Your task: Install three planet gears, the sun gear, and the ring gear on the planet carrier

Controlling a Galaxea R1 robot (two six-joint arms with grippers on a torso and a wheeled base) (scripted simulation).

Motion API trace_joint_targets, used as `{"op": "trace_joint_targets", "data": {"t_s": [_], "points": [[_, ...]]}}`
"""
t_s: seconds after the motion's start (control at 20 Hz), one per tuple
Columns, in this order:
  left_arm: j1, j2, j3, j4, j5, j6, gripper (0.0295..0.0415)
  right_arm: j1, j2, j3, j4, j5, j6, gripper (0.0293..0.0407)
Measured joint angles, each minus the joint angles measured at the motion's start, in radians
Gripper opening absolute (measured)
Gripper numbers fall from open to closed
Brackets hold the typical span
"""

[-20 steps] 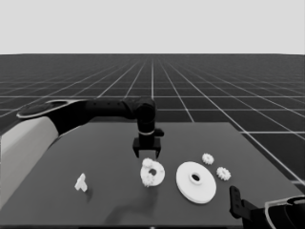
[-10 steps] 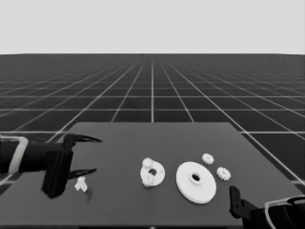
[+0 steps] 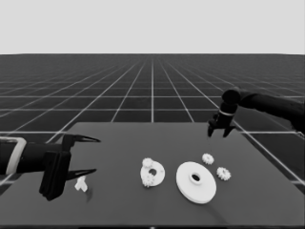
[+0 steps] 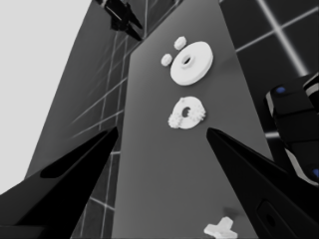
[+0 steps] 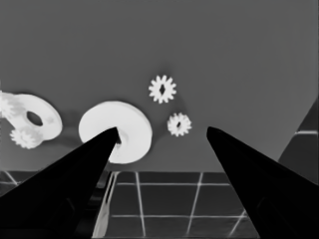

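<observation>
The smaller round part (image 3: 153, 172) lies mid-table with two small gears (image 3: 147, 163) seated on it, also seen in the left wrist view (image 4: 187, 113) and the right wrist view (image 5: 37, 119). To its right rests the larger round part (image 3: 196, 182) (image 5: 115, 130). Two loose gears (image 3: 208, 158) (image 3: 223, 173) lie beyond it, shown too in the right wrist view (image 5: 162, 89) (image 5: 179, 124). My right gripper (image 3: 217, 133) (image 5: 162, 128) hangs open above the table's far right, behind those gears and holding nothing. At the left end my left gripper (image 3: 97, 155) (image 4: 162, 129) waits open.
A thin white piece (image 3: 81, 183) (image 4: 219, 230) lies on the table just below the left gripper's fingers, not held. Dark machinery with blue lights (image 4: 294, 124) shows past the table's edge in the left wrist view. The table's right edge (image 3: 267, 162) runs well away from the loose gears.
The left arm pulled back from above the smaller round part to the table's left end. The right arm rose from the lower right corner and now reaches in over the far right.
</observation>
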Motion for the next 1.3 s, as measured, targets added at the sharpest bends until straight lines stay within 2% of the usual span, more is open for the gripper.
{"op": "trace_joint_targets", "data": {"t_s": [0.05, 0.1, 0.15, 0.2, 0.3, 0.5, 0.55, 0.65, 1.05, 1.1, 1.15, 1.2, 1.3], "points": [[0.0, 0.0, 0.0, 0.0, 0.0, 0.0, 0.0385, -0.001, 0.007, -0.014, -0.001, -0.002, -0.003, 0.0385], [0.0, 0.0, 0.0, 0.0, 0.0, 0.0, 0.0385, -0.118, 0.008, -0.015, -0.089, 0.118, -0.004, 0.0385], [0.0, 0.0, 0.0, 0.0, 0.0, 0.0, 0.0385, -0.228, 0.03, -0.062, -0.139, 0.191, -0.019, 0.0385], [0.0, 0.0, 0.0, 0.0, 0.0, 0.0, 0.0385, -0.287, 0.059, -0.122, -0.162, 0.235, -0.043, 0.0385], [0.0, 0.0, 0.0, 0.0, 0.0, 0.0, 0.0385, -0.335, 0.099, -0.203, -0.176, 0.278, -0.077, 0.0385], [0.0, 0.0, 0.0, 0.0, 0.0, 0.0, 0.0385, -0.353, 0.121, -0.249, -0.179, 0.3, -0.098, 0.0385], [0.0, 0.0, 0.0, 0.0, 0.0, 0.0, 0.0385, -0.353, 0.121, -0.251, -0.178, 0.3, -0.099, 0.0384], [0.0, 0.0, 0.0, 0.0, 0.0, 0.0, 0.0385, -0.353, 0.121, -0.254, -0.179, 0.301, -0.1, 0.0314], [0.0, 0.0, 0.0, 0.0, 0.0, 0.0, 0.0385, -0.353, 0.122, -0.255, -0.179, 0.301, -0.101, 0.0312], [0.0, 0.0, 0.0, 0.0, 0.0, 0.0, 0.0385, -0.262, 0.02, -0.032, -0.143, 0.169, 0.001, 0.0312], [0.0, 0.0, 0.0, 0.0, 0.0, 0.0, 0.0385, -0.15, -0.009, 0.021, -0.089, 0.095, 0.02, 0.0312], [0.0, 0.0, 0.0, 0.0, 0.0, 0.0, 0.0385, -0.083, -0.008, 0.017, -0.052, 0.054, 0.016, 0.0312], [0.0, 0.0, 0.0, 0.0, 0.0, 0.0, 0.0385, -0.026, 0.005, -0.011, -0.019, 0.016, 0.003, 0.0312]]}}
